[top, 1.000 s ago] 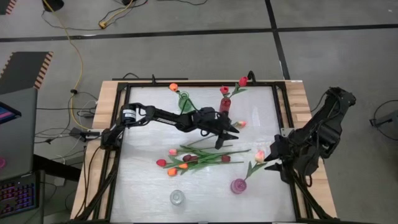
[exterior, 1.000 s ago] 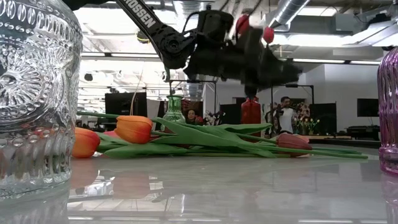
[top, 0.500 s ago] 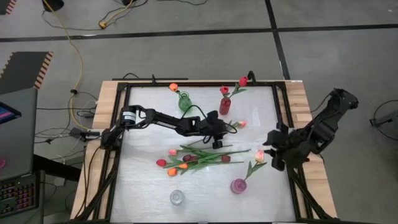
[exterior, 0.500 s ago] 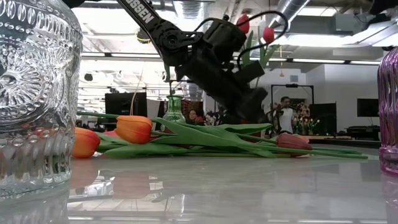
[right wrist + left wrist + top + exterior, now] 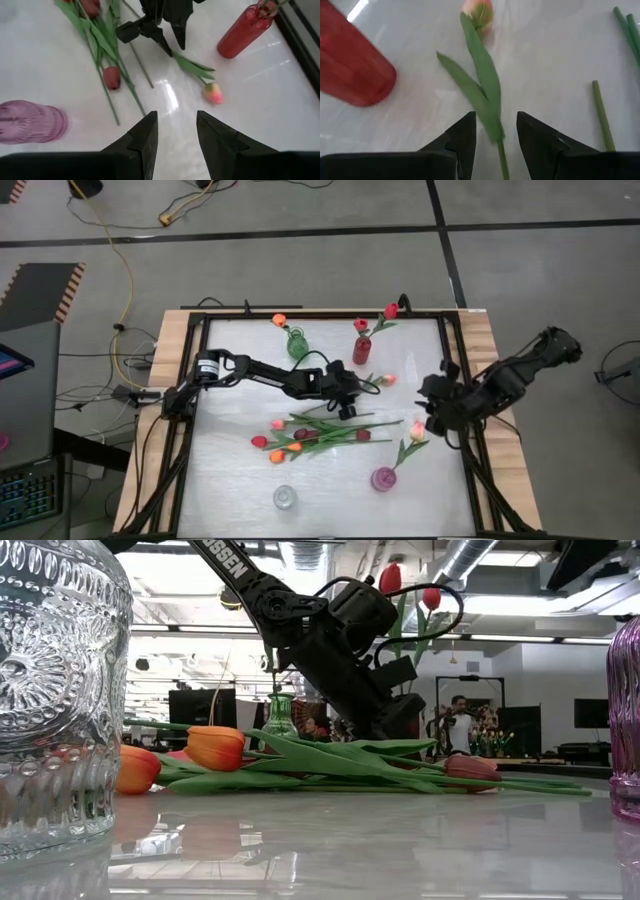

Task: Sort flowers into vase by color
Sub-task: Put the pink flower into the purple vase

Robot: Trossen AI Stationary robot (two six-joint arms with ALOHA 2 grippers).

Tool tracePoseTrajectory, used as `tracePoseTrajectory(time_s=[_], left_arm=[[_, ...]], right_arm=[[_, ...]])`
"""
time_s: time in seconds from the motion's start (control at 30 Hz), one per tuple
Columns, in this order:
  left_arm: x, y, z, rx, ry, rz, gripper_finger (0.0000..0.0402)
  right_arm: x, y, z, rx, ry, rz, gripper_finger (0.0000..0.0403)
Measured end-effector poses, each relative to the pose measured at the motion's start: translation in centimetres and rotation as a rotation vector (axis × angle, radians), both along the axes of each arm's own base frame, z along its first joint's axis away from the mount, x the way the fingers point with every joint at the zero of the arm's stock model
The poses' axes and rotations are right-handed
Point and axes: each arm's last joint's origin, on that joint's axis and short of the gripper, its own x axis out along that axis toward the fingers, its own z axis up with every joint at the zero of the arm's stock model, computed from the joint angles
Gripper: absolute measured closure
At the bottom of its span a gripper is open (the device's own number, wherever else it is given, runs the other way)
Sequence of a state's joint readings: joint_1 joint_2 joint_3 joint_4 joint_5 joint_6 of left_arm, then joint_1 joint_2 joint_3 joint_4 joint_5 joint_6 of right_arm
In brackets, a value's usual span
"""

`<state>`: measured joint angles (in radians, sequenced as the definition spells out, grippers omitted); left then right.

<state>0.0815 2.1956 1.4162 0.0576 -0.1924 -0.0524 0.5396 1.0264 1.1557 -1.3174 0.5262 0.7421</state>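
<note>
Straddling a single stem, your left claw (image 5: 496, 131) is standing partly open, fingers (image 5: 465, 135) on either side of the lone tulip (image 5: 482, 75), nothing gripped yet. You are looking at the one relation that matters: the stem is running straight out ahead of the claw, between the jaws, so the fingers would be closing across it, which I judge to be what the pick needs. Its long axis is leading away from the claw to the pink-and-yellow head (image 5: 478, 12) at the far end, leaves fanning out just beyond the fingertips. In the high view the flower's head (image 5: 388, 379) is pointing toward the right arm's side, with the claw (image 5: 347, 407) at the stalk end.

Off to one side of the claw the red vase (image 5: 352, 65) is standing near, already holding red tulips (image 5: 390, 311). On the other side the pile of tulips (image 5: 315, 434) is lying, stems mostly crosswise on the table (image 5: 230, 480).

Your right claw (image 5: 176, 131) is hanging parted and empty, farther from this flower, facing it across bare tabletop, with the purple vase (image 5: 30, 121) beside it. The left arm is plainly the nearer one.
</note>
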Motion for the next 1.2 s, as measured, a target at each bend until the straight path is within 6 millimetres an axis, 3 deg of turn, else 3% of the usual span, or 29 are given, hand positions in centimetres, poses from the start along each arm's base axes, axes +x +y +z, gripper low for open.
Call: tracePoseTrajectory(time_s=[0.33, 0.57, 0.73, 1.03, 1.2], left_arm=[[-0.5, 0.2, -0.5, -0.019, 0.066, 0.025, 0.0272], [-0.8, 0.2, -0.7, -0.04, 0.102, 0.033, 0.0277], [-0.8, 0.1, -0.7, -0.045, 0.105, 0.034, 0.031], [-0.8, 0.0, -0.7, -0.06, 0.11, 0.01, 0.0392], [-0.7, 0.1, -0.6, -0.092, 0.079, 0.012, 0.0398]], right_arm=[[0.1, -1.4, 0.0, -0.051, 0.046, -0.024, 0.0242], [-1.5, -2.9, 0.8, -0.068, 0.006, -0.066, 0.0242], [-2.9, -3.8, 1.5, -0.063, -0.072, -0.094, 0.0242], [-4.4, -4.5, -1.3, -0.006, -0.27, -0.123, 0.0242], [-4.3, -4.4, -2.3, 0.047, -0.372, -0.132, 0.0242]])
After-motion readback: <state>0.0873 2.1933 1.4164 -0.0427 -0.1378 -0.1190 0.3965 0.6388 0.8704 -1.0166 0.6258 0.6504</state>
